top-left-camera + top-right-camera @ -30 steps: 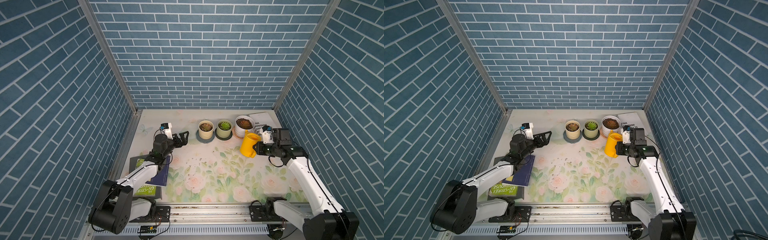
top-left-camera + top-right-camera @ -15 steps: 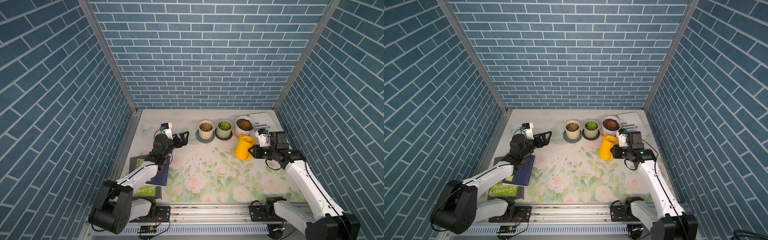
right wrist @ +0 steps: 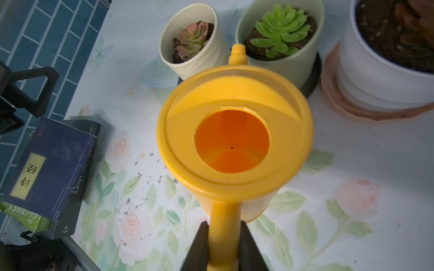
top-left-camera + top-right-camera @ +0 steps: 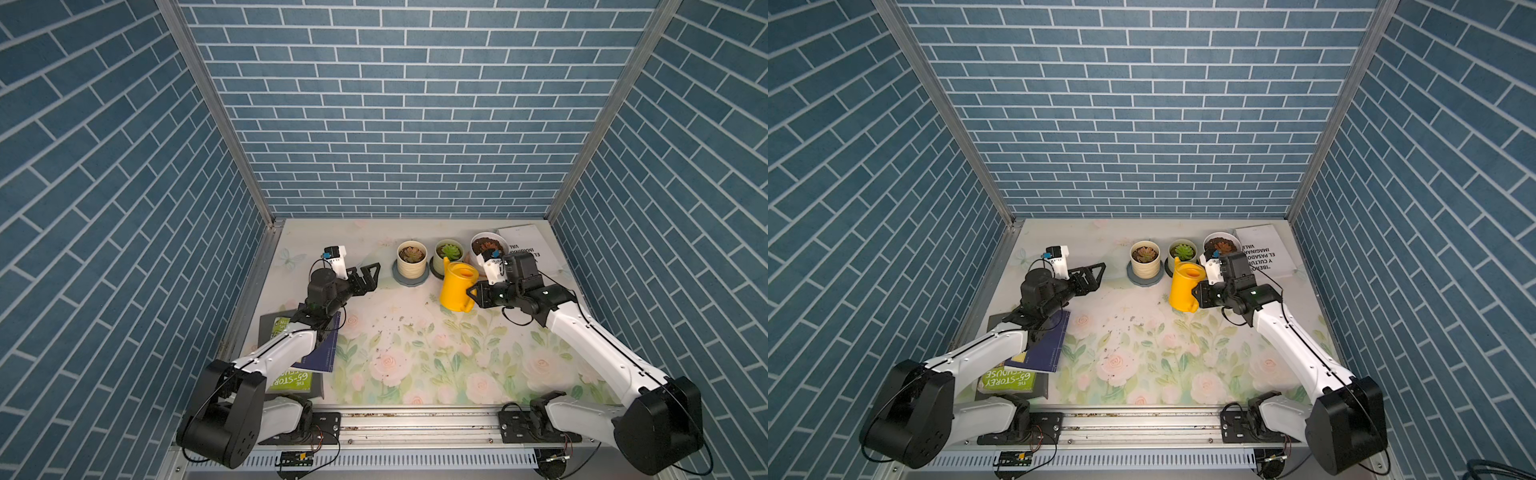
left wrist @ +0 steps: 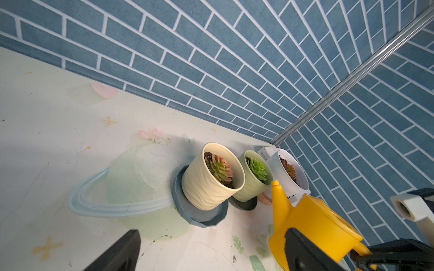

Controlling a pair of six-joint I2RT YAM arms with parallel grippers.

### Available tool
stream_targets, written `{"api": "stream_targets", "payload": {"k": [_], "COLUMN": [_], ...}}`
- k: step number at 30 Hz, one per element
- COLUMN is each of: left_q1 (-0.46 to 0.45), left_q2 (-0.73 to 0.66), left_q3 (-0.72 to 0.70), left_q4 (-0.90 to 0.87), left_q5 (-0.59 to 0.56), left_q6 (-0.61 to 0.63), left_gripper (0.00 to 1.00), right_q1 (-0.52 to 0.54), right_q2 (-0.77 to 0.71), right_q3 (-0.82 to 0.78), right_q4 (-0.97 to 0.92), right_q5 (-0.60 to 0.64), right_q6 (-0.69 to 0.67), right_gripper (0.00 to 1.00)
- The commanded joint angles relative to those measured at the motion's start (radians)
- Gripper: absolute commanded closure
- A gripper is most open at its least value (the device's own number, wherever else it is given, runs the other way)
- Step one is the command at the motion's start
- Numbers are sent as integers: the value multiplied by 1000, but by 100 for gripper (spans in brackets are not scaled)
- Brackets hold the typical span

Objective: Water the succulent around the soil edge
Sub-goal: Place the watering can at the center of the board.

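The succulent (image 4: 485,244) (image 4: 1223,246), a reddish rosette in a wide white pot (image 3: 375,77), stands at the back right, partly behind my right wrist. Its soil edge (image 3: 375,30) is a dark ring inside the white rim. My right gripper (image 4: 473,296) (image 3: 224,234) is shut on the handle of a yellow watering can (image 4: 456,289) (image 4: 1185,289) (image 3: 234,140). The can is held upright left of the white pot, its spout (image 3: 238,52) by the pale green pot. My left gripper (image 4: 370,276) (image 5: 211,241) is open with nothing in it, left of the pots.
A cream pot (image 4: 411,262) on a grey saucer and a pale green pot (image 4: 449,252) stand left of the white pot. A white booklet (image 4: 525,249) lies at the back right. Stacked books (image 4: 299,357) lie under my left arm. Soil crumbs (image 4: 390,332) dot the floral mat.
My right gripper has carried the can leftwards, away from the white pot, and brought it from tilted to upright. The left arm has not moved.
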Motion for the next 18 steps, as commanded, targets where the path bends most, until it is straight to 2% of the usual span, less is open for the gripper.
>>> {"api": "stream_targets", "payload": {"k": [1,4,11,18], "left_q1": [-12,-15,-22,-27], "left_q2": [-1,-3,-25,-64], "left_q3": [-14,-14,-16,-22], "left_q4": [29,29,22,2], "left_q5": [14,15,14,-13], "left_q6": [16,14,-12,-41], "left_gripper": [0,0,0,0], "right_q1": [53,96,245,398], "right_q2": [1,-19,-26,56], "right_q3": [28,-18,-142,-171], "right_q4": [89,128,219,359], "right_q5": [52,67,189,302], "right_q6": [23,22,-10,-67], "right_gripper": [100,100,100,100]}}
